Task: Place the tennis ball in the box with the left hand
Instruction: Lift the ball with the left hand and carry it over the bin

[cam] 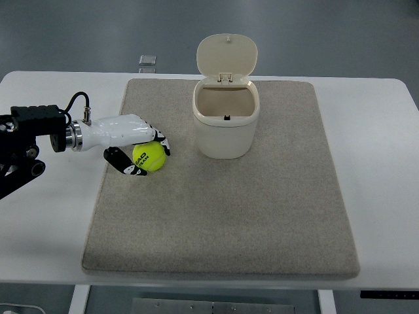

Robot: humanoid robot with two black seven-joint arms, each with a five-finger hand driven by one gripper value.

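A yellow-green tennis ball [149, 157] lies on the beige mat [262, 216], left of centre. My left hand [144, 149], white with black fingertips, reaches in from the left and cups the ball: fingers [160, 140] curve over its top and the thumb [123, 163] lies below it. Whether the ball is lifted off the mat cannot be told. The cream box [226, 121] stands to the right of the ball with its lid [227, 55] flipped up and its inside empty. The right arm is out of view.
The mat lies on a white table [39, 229]. A small clear object [148, 62] sits just past the mat's far left corner. The left forearm's black housing and cable [33, 127] lie along the table's left edge.
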